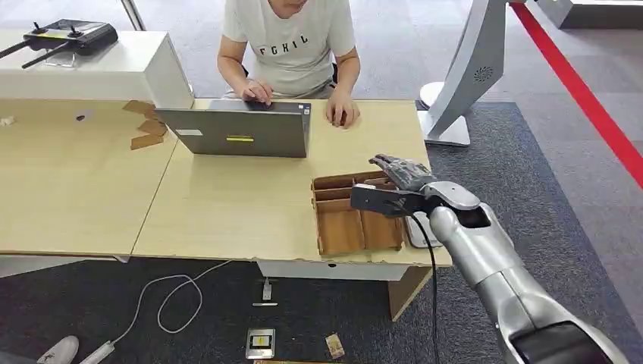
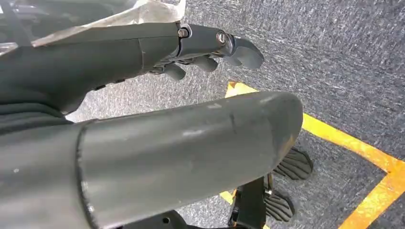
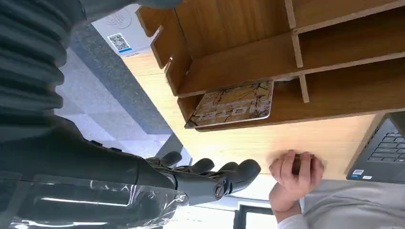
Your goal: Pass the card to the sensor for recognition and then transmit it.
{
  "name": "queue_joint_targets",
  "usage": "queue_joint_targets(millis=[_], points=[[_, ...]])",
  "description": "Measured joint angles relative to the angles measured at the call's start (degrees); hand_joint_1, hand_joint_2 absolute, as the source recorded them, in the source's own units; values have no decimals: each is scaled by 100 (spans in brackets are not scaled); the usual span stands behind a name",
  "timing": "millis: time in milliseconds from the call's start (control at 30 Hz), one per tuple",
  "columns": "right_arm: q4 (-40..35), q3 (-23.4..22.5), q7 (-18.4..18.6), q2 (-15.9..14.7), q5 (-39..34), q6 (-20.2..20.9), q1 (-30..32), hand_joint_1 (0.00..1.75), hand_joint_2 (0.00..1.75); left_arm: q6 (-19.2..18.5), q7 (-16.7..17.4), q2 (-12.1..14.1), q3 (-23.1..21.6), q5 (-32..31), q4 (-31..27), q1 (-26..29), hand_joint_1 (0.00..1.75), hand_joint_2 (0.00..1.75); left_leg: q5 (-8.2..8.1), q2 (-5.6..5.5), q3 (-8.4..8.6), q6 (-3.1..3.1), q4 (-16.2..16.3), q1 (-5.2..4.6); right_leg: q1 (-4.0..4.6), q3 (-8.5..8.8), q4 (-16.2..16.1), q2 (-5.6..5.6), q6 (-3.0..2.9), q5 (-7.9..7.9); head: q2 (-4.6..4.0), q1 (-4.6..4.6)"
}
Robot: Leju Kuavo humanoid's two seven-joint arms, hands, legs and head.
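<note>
Patterned card (image 3: 232,104) lies flat in wooden organizer (image 3: 296,57), unheld

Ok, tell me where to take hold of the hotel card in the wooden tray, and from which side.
Probably by the edge that juts past the tray's end. In the right wrist view the card lies flat in the compartment of the wooden tray nearest the person, one end poking beyond the tray's rim. Walls fence its long sides, so bring the empty right hand in from that open end.

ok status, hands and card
Right hand open, over wooden tray. Card lying in tray slot, not held. Left hand hanging, holding nothing. Person's hand beyond tray.
</note>
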Motion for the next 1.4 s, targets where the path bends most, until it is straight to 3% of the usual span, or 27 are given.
queue_joint_targets(millis=[800,1400], points=[[-286,61,-151,11,-16,-142,6,0,175,89,-26,-2,-55,101,0,-3,0,0,0,0,-1,0,0,0,0,0,0,0,0,0,0,0],[41,262,-385,315,-125,-387,-171,0,175,107,249,33,-140,221,0,-15,0,0,0,0,-2,0,0,1,1,0,0,0,0,0,0,2]])
